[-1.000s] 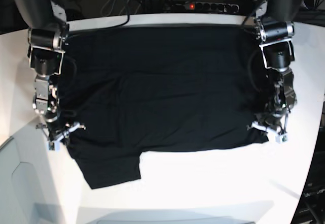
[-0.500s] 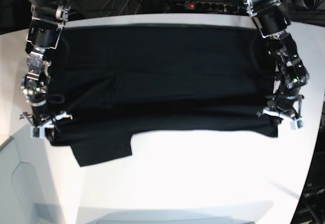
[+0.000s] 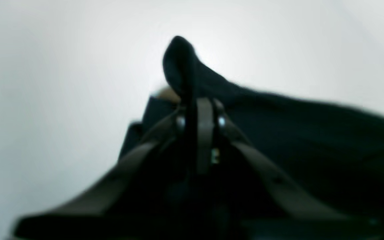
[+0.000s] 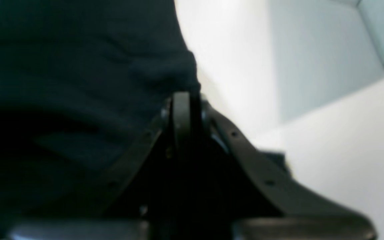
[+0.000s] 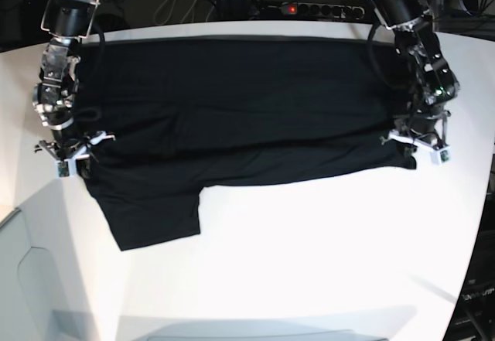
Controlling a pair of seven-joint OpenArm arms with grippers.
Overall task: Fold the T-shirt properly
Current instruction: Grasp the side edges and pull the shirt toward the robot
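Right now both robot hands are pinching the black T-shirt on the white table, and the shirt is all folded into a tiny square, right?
Not a tiny square: the base view shows the T-shirt spread wide. Both hands, left gripper and right gripper, do pinch it.

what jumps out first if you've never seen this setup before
The big black T-shirt spread across the white table fills most of the base view, with one sleeve sticking out at its lower left. The right gripper and the left gripper each pinch an opposite side edge of the shirt. Close up, both wrist views show dark cloth bunched at shut jaws.
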